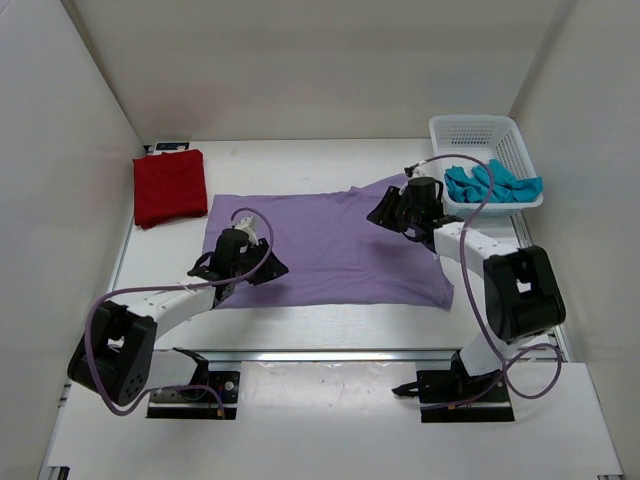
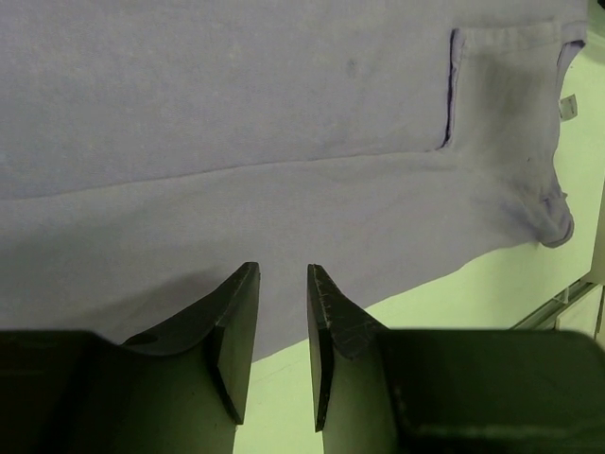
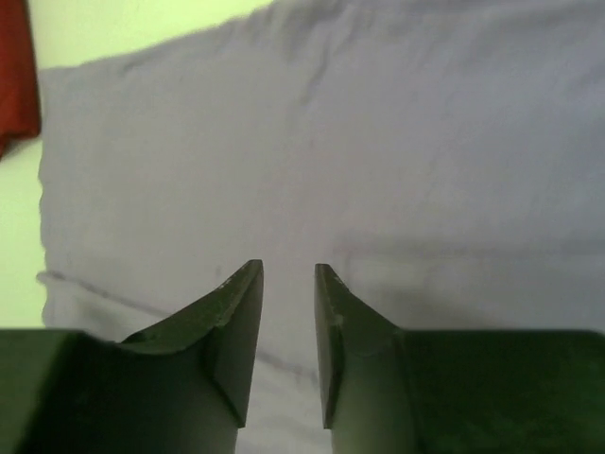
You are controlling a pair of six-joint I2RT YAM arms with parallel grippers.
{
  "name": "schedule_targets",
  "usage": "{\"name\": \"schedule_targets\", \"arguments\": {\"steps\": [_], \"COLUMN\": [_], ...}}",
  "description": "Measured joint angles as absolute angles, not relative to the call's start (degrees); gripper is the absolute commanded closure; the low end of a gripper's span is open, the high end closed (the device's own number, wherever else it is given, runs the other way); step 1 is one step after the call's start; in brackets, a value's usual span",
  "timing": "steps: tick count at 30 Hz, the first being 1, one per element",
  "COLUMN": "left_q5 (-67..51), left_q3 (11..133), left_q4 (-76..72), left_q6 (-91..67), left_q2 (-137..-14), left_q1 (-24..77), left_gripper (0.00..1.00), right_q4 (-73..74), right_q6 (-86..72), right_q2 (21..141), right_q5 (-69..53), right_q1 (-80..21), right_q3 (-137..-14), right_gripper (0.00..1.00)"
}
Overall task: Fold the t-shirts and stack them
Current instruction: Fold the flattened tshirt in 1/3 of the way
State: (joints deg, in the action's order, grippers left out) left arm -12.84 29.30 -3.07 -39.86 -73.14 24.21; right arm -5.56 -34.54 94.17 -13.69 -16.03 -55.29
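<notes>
1. Left tool: jaws narrowly parted, gripping nothing, above the near left edge of the lavender t-shirt.
2. Right tool: the same narrow gap, empty, over this shirt's far right part.
3. The lavender t-shirt lies spread mid-surface.
4. Far left lies the folded dark red t-shirt; far right, the teal t-shirt is bunched in the basket.

There are three t-shirts: one red shirt, one purple shirt and one blue shirt. There is one white basket. There are two robot arms, a left arm and a right arm.
</notes>
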Motion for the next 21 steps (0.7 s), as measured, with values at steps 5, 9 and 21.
{"name": "schedule_targets", "arguments": {"steps": [5, 9, 21], "left_q5": [-11.2, -11.6, -17.1], "left_q3": [30.0, 30.8, 22.9], "left_q4": [-2.8, -2.5, 1.7], "left_q6": [-39.9, -39.9, -39.9], "left_q2": [-74.2, -77.7, -72.8], "left_q1": [28.2, 28.6, 20.5], "left_gripper": [0.63, 0.65, 0.59], "right_q4": [-4.7, -2.7, 2.6], "right_q6": [-33.0, -32.3, -32.3], "right_q2": [85.6, 82.3, 75.9], "right_q5": [-13.3, -11.6, -11.9], "right_q1": [-19.6, -25.1, -29.4], "right_q3": [-46.3, -38.2, -29.1], "right_gripper": [0.88, 0.89, 0.78]}}
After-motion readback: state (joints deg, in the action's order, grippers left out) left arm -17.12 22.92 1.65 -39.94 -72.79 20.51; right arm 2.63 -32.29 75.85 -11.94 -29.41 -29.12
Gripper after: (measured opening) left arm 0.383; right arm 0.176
